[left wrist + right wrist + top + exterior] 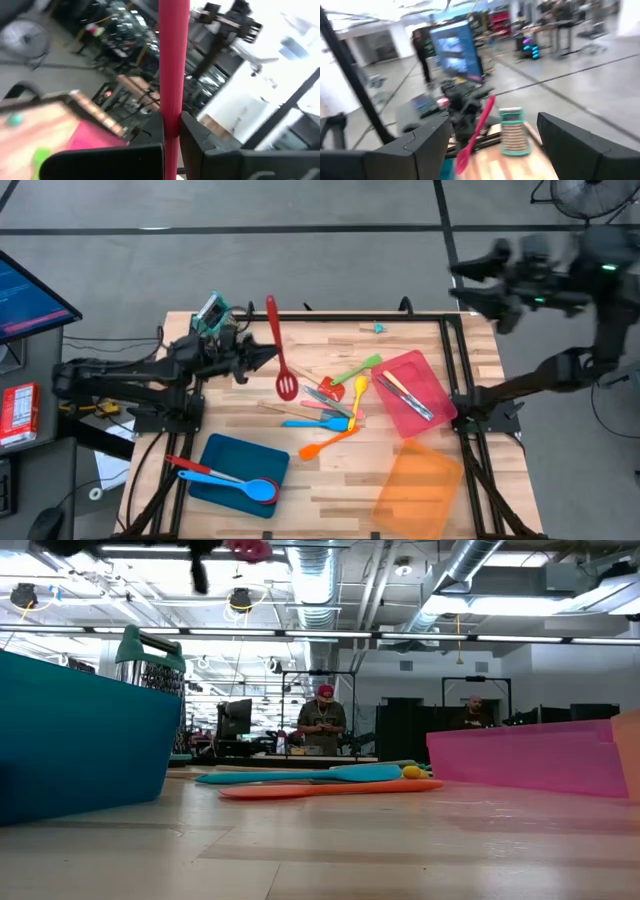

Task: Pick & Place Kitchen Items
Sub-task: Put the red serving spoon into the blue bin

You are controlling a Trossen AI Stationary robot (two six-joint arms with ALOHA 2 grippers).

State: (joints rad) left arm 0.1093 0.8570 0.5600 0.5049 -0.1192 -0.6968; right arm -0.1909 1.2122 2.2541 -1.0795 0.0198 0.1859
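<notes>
Left claw (268, 358): gripping tight on red slotted turner (278, 348) partway along its handle, holding it up off the wood, near grater.
Right claw (462, 280): gaping wide, holding nothing, hanging past far-right corner of table, off the top.
Around: metal box grater w/ teal handle (213, 312) sitting just behind left arm at far-left edge; small teal bit (379, 328) lying near far edge.
Utensil pile: green (357, 369), yellow (357, 393), orange (330, 442), blue (311, 423), pink and metal pcs lying crossed mid-table, right of the turner's head.
Trays: blue tray (215, 456) holding a red and a blue spoon (232, 480); pink tray (426, 379) holding metal utensils (405, 395); orange tray (418, 490) sitting at near-right.
Surface/room: pale wood table (340, 485), black frame rails; grey floor, monitor (28, 296) at left, fan at top right.
Low view only: two people (322, 720) standing far back under ducts; turner's head showing at top edge.
Left wrist only: red handle running up between dark fingers (199, 135).
Right wrist only: looking back at left arm, turner and grater.
</notes>
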